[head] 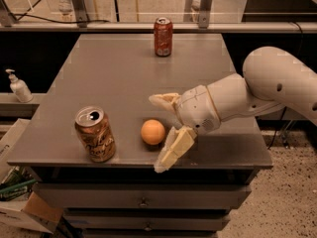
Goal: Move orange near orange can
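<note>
The orange [152,132] rests on the grey table [119,78] near its front edge. The orange can [94,134], golden-orange with a brownish label and silver top, stands upright a short way to the left of the orange. My gripper [162,133] is open, just right of the orange. One finger lies behind and to the right of it, and the other finger [173,149] reaches past the table's front edge. The fingers do not touch the orange.
A red can [163,36] stands upright at the far middle of the table. A white soap dispenser [19,86] sits on a ledge to the left. Cardboard boxes [20,202] lie on the floor at lower left. Drawers run under the table front.
</note>
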Available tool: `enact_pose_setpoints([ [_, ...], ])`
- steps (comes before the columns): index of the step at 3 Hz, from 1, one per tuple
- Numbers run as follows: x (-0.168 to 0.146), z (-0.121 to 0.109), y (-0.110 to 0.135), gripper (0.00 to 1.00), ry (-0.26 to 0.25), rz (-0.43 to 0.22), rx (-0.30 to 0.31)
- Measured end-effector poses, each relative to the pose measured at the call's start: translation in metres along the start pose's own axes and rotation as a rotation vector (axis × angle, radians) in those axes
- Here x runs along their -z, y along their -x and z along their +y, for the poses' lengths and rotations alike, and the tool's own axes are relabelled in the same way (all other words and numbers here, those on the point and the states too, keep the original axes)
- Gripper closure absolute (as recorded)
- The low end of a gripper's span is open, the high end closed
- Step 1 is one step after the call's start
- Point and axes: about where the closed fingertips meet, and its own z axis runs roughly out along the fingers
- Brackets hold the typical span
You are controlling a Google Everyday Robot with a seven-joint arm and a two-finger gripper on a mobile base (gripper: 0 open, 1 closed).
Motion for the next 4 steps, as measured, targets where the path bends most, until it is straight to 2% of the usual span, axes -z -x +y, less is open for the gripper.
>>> enact_pose_setpoints([
  [2, 0.036, 0.007, -0.033, 0.00, -0.067, 0.000, -0.023],
  [4, 0.024, 0.020, -0.041, 0.00, -0.035, -0.021, -0.026],
])
